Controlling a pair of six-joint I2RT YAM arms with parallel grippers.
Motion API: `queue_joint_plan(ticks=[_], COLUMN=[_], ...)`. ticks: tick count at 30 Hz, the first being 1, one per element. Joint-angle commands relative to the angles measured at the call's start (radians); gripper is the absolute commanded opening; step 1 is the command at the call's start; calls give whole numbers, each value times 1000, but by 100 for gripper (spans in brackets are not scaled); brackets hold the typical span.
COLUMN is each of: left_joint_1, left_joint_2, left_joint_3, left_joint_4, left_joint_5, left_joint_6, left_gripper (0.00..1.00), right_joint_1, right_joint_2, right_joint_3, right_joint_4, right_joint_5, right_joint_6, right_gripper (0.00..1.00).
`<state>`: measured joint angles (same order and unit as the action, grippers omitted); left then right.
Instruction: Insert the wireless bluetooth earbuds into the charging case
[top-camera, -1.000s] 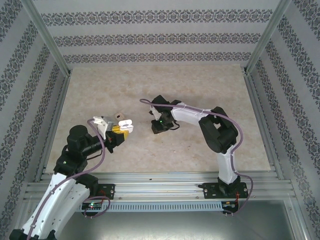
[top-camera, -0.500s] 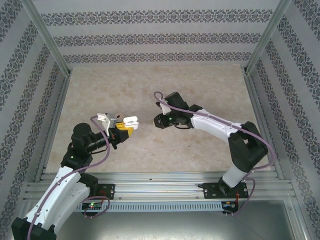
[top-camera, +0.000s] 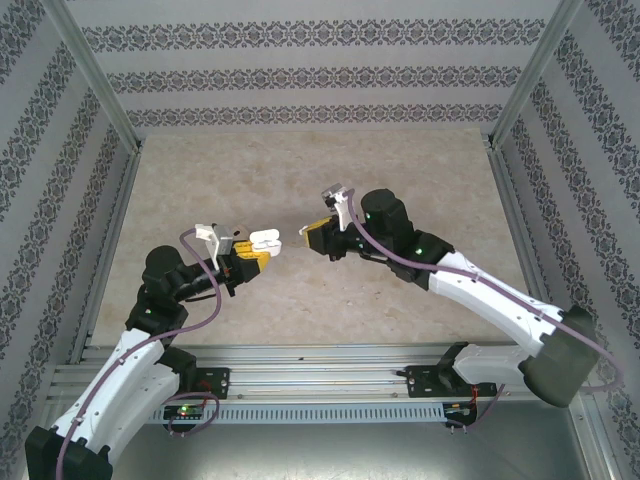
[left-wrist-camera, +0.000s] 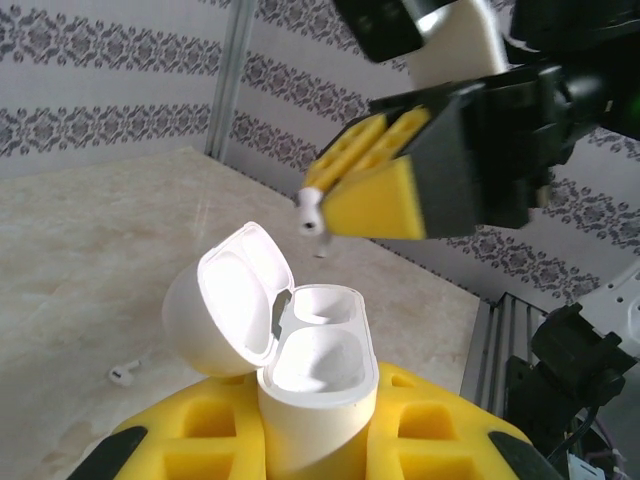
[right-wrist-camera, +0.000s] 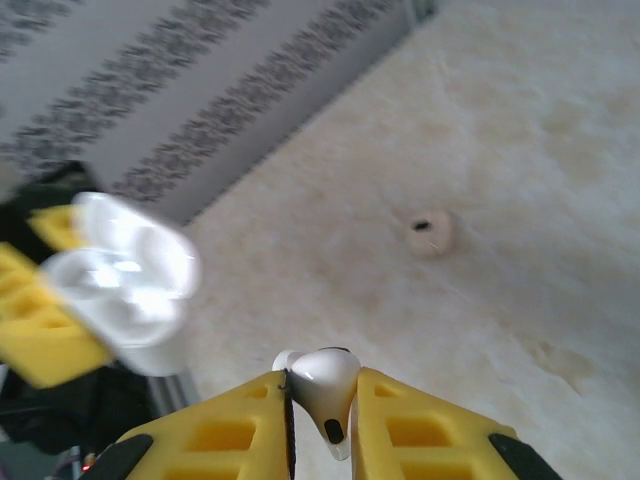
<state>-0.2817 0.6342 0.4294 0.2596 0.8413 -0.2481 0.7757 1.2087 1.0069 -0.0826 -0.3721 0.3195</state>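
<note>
The white charging case (left-wrist-camera: 318, 395) stands upright between the yellow pads of my left gripper (left-wrist-camera: 315, 430), which is shut on it. Its lid (left-wrist-camera: 225, 310) is swung open to the left and both wells are empty. From above, the case (top-camera: 265, 240) juts out of the left gripper (top-camera: 250, 258). My right gripper (right-wrist-camera: 322, 395) is shut on one white earbud (right-wrist-camera: 325, 380), stem pointing toward the camera. The right gripper (top-camera: 315, 236) hovers just right of the case, with a small gap between them. The held earbud (left-wrist-camera: 309, 207) hangs above and beyond the open case. Another earbud (left-wrist-camera: 122, 375) lies on the table.
A tan rounded piece with a dark hole (right-wrist-camera: 432, 232) lies on the beige tabletop (top-camera: 330, 170). Patterned walls (top-camera: 320, 75) and aluminium frame rails (top-camera: 320, 365) enclose the table on all sides.
The right arm has stretched out and its gripper has lifted with the earbud, now facing the case. The left gripper has shifted slightly up and to the right with the case.
</note>
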Motion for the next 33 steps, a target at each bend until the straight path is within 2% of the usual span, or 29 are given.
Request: queue_joint_plan(ticks=[1, 4, 15, 33], left_joint_1=[-10, -11, -11, -11], left_joint_2=[1, 7, 6, -4], left_joint_3=[-20, -33, -17, -9], left_joint_4=[130, 185, 173, 167], left_joint_5=[55, 87, 128, 124], left_joint_6=[-22, -19, -15, 0], left_gripper=[0, 0, 0, 0], right_joint_1=[39, 70, 102, 119], right_joint_2=[-28, -32, 36, 103], right_joint_3=[23, 44, 124, 145], right_joint_4=[46, 52, 32, -15], right_joint_5=[-8, -45, -122, -103], right_joint_6=[-51, -69, -108, -93], right_gripper=[21, 21, 21, 20])
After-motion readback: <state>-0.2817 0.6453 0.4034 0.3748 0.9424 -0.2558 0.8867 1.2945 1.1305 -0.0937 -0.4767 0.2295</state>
